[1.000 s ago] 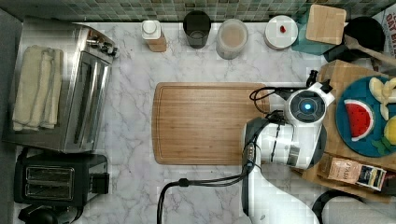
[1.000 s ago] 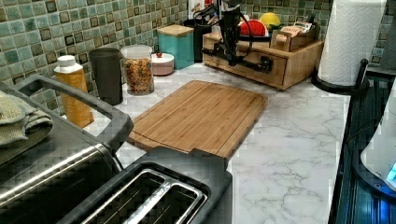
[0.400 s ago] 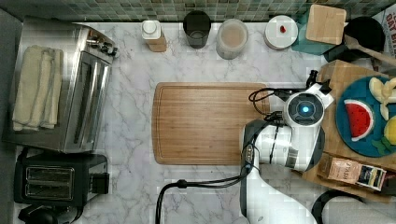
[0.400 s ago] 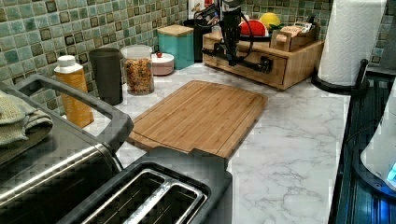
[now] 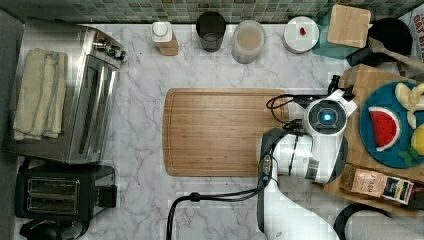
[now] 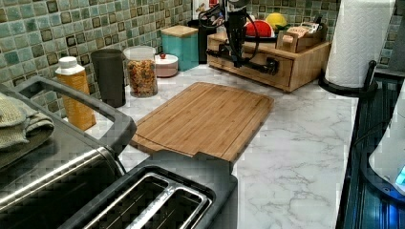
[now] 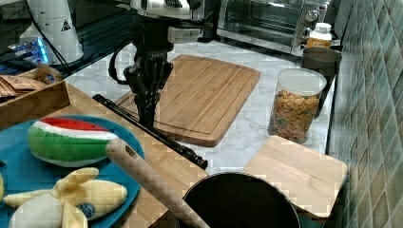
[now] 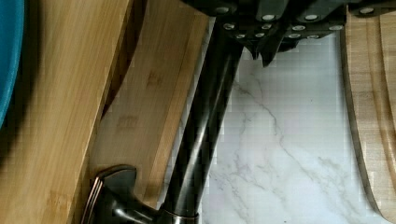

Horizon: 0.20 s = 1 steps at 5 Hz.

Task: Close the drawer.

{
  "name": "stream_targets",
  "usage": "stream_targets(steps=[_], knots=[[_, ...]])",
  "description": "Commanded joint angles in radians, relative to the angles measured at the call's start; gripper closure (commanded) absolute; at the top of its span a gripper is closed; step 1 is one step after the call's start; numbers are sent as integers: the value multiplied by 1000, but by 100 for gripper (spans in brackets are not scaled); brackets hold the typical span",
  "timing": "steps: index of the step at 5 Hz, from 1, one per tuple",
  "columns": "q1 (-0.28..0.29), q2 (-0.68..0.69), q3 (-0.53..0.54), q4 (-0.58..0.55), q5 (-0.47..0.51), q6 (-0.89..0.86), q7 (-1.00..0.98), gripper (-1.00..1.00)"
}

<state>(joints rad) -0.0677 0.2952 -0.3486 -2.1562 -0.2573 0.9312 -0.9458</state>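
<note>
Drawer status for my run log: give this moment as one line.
light-wood drawer: slightly open | gripper: at its dark bar handle | grooved bamboo cutting board: bare

Pretty even, bright indoor light, soft shadows only. Some glare on the toaster oven point(image 5: 95, 100) and the marble countertop point(image 6: 296, 143). All views look blocky and compressed; the wrist view's close-up edges go soft.

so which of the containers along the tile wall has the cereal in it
The clear jar with the pale lid, between the dark cup and the small white dish; its orange contents show through.
</note>
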Motion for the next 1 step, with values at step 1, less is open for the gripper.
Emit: stream_targets(steps=[1], knots=[[-145, -38, -178, 90, -27, 18, -6, 100]])
